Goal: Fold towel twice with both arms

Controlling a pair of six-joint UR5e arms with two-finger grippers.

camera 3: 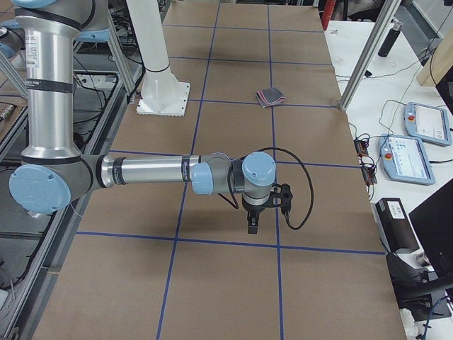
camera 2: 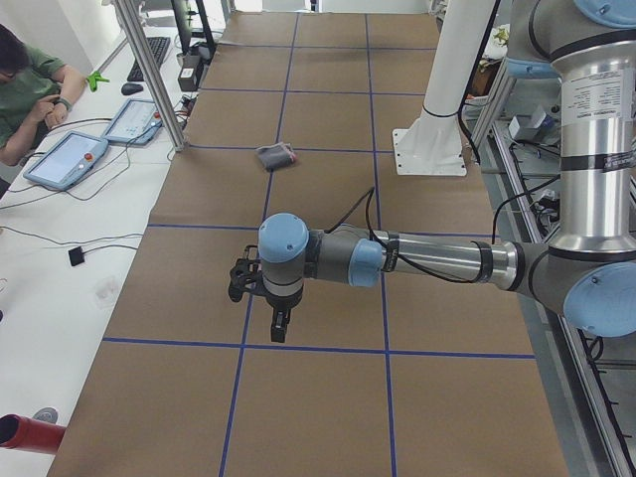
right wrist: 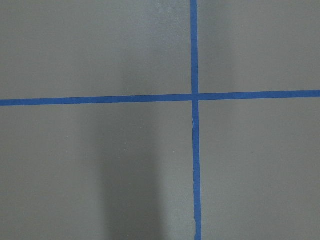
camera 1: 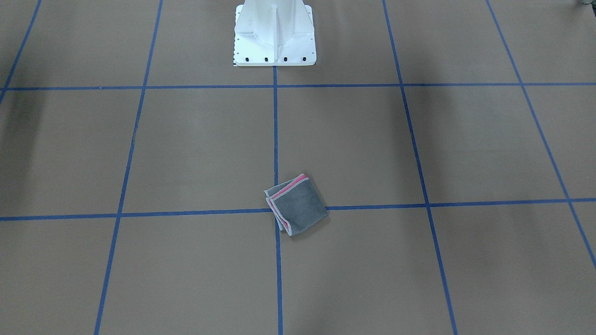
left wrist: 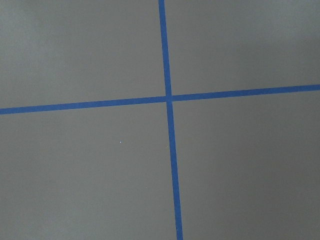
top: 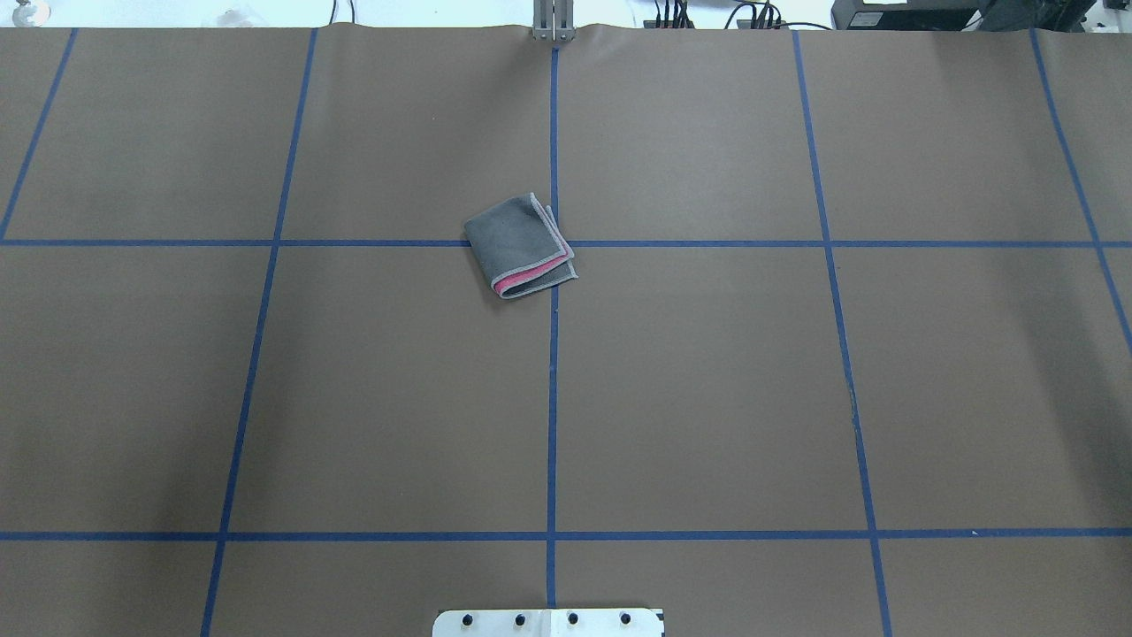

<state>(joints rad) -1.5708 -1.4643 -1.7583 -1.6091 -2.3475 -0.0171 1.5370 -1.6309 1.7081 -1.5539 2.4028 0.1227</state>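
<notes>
Over table [camera 2: 328, 129], left arm [camera 2: 437, 260] outstretched, right arm [camera 3: 148, 172] outstretched

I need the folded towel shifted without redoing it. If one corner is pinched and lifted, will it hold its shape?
Probably not: the towel is soft cloth with loose stacked layers, pink showing along one edge, so they would likely droop open. It looks thin, so probably light. Pushed across the brown table cover, it may bunch rather than slide.
</notes>
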